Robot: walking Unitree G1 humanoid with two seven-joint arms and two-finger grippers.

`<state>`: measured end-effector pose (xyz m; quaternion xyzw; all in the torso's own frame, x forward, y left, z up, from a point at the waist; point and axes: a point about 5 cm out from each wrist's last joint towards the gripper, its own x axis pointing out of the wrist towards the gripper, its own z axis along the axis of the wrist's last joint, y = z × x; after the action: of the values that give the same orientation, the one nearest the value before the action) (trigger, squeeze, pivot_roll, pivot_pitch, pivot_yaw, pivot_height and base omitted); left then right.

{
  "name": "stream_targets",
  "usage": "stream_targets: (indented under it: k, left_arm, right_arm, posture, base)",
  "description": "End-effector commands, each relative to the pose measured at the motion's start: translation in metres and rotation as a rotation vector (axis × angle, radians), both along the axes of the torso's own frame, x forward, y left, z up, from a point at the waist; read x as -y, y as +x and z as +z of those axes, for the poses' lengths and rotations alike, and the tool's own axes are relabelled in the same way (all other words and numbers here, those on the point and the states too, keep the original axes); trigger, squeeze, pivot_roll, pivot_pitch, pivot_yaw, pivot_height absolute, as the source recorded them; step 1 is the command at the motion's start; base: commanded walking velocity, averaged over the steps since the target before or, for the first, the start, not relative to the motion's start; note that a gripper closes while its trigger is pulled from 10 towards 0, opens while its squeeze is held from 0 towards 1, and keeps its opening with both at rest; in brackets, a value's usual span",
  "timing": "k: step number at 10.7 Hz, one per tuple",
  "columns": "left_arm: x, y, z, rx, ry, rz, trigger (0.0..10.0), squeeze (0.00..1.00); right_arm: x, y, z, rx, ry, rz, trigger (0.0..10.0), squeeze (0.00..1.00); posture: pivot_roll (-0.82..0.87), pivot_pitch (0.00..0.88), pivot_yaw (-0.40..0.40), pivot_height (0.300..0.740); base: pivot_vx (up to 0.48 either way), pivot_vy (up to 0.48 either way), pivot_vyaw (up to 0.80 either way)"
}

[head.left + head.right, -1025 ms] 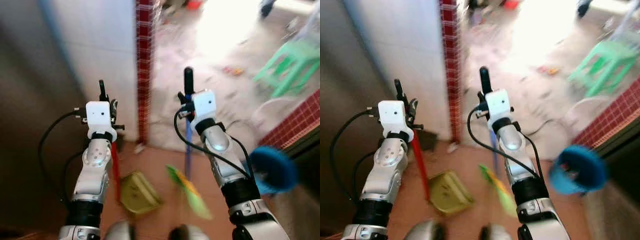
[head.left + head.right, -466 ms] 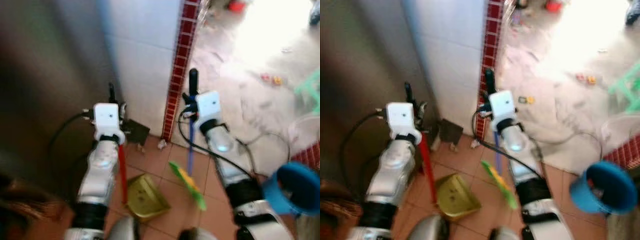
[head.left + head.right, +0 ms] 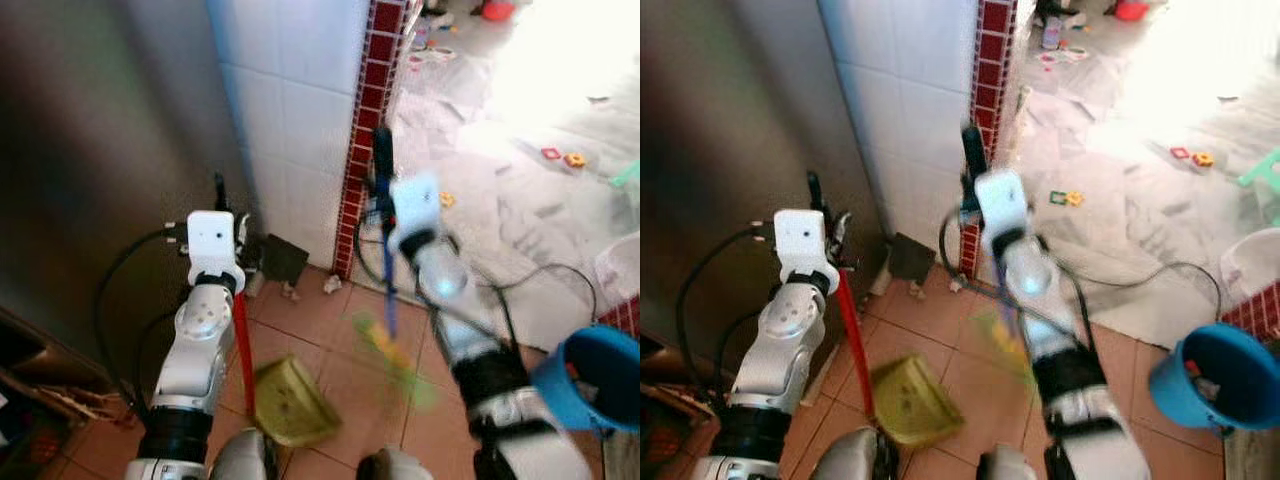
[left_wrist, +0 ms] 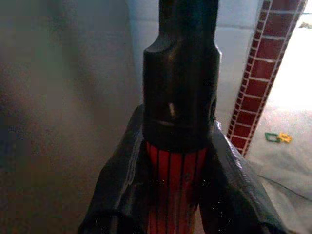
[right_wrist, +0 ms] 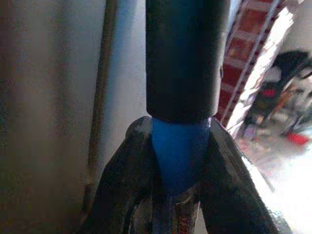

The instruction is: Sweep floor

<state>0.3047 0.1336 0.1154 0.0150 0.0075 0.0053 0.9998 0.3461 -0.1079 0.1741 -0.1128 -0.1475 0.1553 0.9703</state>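
right gripper [image 5: 178,161] clamped on stiff, light broom [image 3: 386,290] below its grip; left gripper [image 4: 178,170] clamped likewise on dustpan handle [image 3: 852,340].

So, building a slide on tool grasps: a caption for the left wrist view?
Left gripper clamped on the dustpan's red handle, just below its black cap.
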Motion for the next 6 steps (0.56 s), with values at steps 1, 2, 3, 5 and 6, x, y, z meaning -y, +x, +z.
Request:
stream_targets:
  k: [1, 2, 3, 5, 6]
  left_arm:
    - [-0.011, 0.001, 0.003, 0.02, 0.005, 0.036, 10.0, 0.0]
    - [-0.011, 0.001, 0.006, 0.028, 0.011, 0.033, 10.0, 0.0]
    - [-0.011, 0.001, 0.007, 0.032, 0.01, 0.042, 10.0, 0.0]
    - [-0.011, 0.0, 0.005, 0.023, -0.004, 0.045, 10.0, 0.0]
    - [-0.008, -0.001, 0.006, 0.03, -0.004, 0.022, 10.0, 0.0]
  right_arm:
    - [-0.003, 0.002, 0.03, 0.116, 0.028, 0.04, 10.0, 0.0]
    - [-0.002, 0.002, 0.028, 0.115, 0.018, 0.038, 10.0, 0.0]
    - [-0.005, 0.0, 0.026, 0.112, 0.017, 0.053, 10.0, 0.0]
    - [-0.01, -0.003, 0.023, 0.108, 0.016, 0.069, 10.0, 0.0]
    - [-0.012, -0.004, 0.018, 0.1, 0.018, 0.076, 10.0, 0.0]
  posture:
    - [-0.05, 0.071, 0.001, 0.74]
    - [-0.04, 0.069, -0.005, 0.74]
    - [-0.04, 0.069, -0.007, 0.74]
    - [-0.03, 0.069, -0.006, 0.74]
    - [-0.03, 0.068, -0.006, 0.74]
  base:
    - [0.0, 0.0, 0.0]
    - [0.0, 0.0, 0.0]
    - [0.0, 0.0, 0.8]
    - [0.264, 0.0, 0.8]
    - [0.289, 0.0, 0.0]
